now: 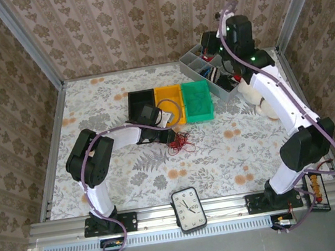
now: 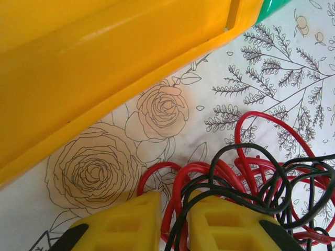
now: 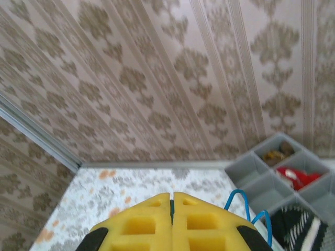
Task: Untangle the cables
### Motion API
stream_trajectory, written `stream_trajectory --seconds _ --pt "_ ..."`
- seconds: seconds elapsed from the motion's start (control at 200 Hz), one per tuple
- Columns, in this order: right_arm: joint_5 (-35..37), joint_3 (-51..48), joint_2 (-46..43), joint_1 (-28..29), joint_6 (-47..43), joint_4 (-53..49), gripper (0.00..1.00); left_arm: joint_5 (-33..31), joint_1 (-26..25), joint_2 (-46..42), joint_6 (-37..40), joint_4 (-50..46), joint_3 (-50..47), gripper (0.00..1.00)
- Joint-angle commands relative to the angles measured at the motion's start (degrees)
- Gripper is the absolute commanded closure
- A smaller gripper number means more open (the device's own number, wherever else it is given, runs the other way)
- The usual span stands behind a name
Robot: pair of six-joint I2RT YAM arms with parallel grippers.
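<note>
Cables (image 2: 251,172): red-black tangle lay on table (image 2: 293,63) beside bin (image 2: 104,78). Likely light, limp, snag-prone; best taken at outer loop. Left gripper (image 2: 175,225) part open around strands. Right gripper (image 3: 171,219) pressed together, blue loop (image 3: 238,201) beside.

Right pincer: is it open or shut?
Shut. In the right wrist view, the right pincer has its two yellow fingers pressed together, with no gap between them.
</note>
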Motion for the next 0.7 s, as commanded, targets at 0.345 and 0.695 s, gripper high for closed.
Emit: stream_trajectory --seconds 0.345,0.695 --pt "-2.65 0.25 -0.41 -0.06 -0.18 -2.42 1.00 0.90 -0.46 0.44 1.16 0.41 -0.20 0.80" --pt "-2.48 -5.40 2.30 -0.06 0.39 -4.89 1.00 0.59 -0.64 0.35 1.16 0.38 -0.27 0.80"
